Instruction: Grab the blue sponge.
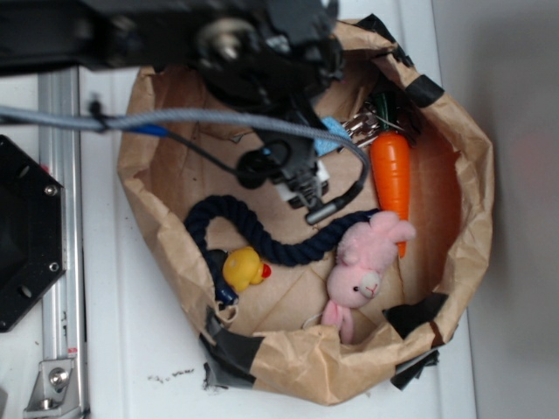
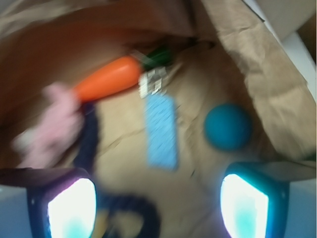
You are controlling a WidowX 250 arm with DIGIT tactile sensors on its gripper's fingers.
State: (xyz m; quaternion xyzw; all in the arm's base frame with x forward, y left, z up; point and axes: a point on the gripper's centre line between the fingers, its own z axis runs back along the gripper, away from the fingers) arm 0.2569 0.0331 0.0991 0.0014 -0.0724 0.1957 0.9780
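The blue sponge [image 2: 162, 131] is a flat light-blue rectangle lying on the brown paper floor of the bag, ahead of my gripper [image 2: 158, 206] in the wrist view. In the exterior view only a corner of the sponge [image 1: 334, 138] shows beside the arm. My gripper [image 1: 301, 188] hangs over the bag's middle, above the sponge. Its two fingers [image 2: 72, 208] are wide apart with nothing between them. The wrist view is blurred.
In the paper bag [image 1: 472, 201] lie an orange carrot [image 1: 391, 170], a pink bunny [image 1: 362, 262], a navy rope [image 1: 253, 231], a yellow duck [image 1: 243, 268] and metal keys [image 1: 362, 127]. A teal ball [image 2: 228, 126] lies right of the sponge. A grey cable [image 1: 175, 118] crosses the bag.
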